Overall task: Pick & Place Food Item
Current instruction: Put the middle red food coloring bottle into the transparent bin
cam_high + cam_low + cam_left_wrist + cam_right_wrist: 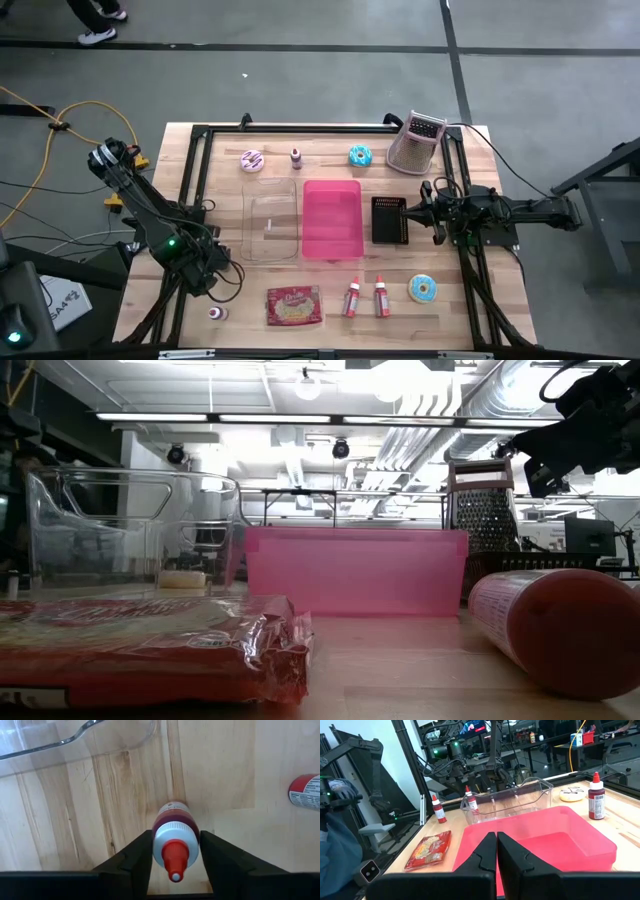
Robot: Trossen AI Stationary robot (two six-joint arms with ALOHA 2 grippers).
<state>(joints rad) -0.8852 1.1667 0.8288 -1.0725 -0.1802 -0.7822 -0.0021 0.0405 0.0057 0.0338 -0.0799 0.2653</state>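
Note:
A small bottle (175, 827) with a red tip, a white collar and a dark red body stands upright on the wooden table, beside the clear container (270, 215). It also shows in the right wrist view as the small bottle (469, 800). My left gripper (175, 845) points down over it at the table's near left (222, 283) and is closing on it. A second small bottle (217, 313) stands close by, nearer the front edge. My right gripper (496, 840) hangs shut and level at the right (428, 200), holding nothing. My left gripper has the bottle's white collar (159, 842), just under the red tip, between its two fingers. The fingers come from above, pointing down, one on each side of the collar. The bottle is upright, its bottom on the table.
A pink bin (332, 218) sits in the middle, with a dark brown tray (390, 220) to its right. A snack pack (293, 305), two lying red bottles (366, 298) and a blue doughnut (422, 289) are along the front. Two doughnuts, a purple bottle (296, 157) and a grater (415, 142) stand at the back.

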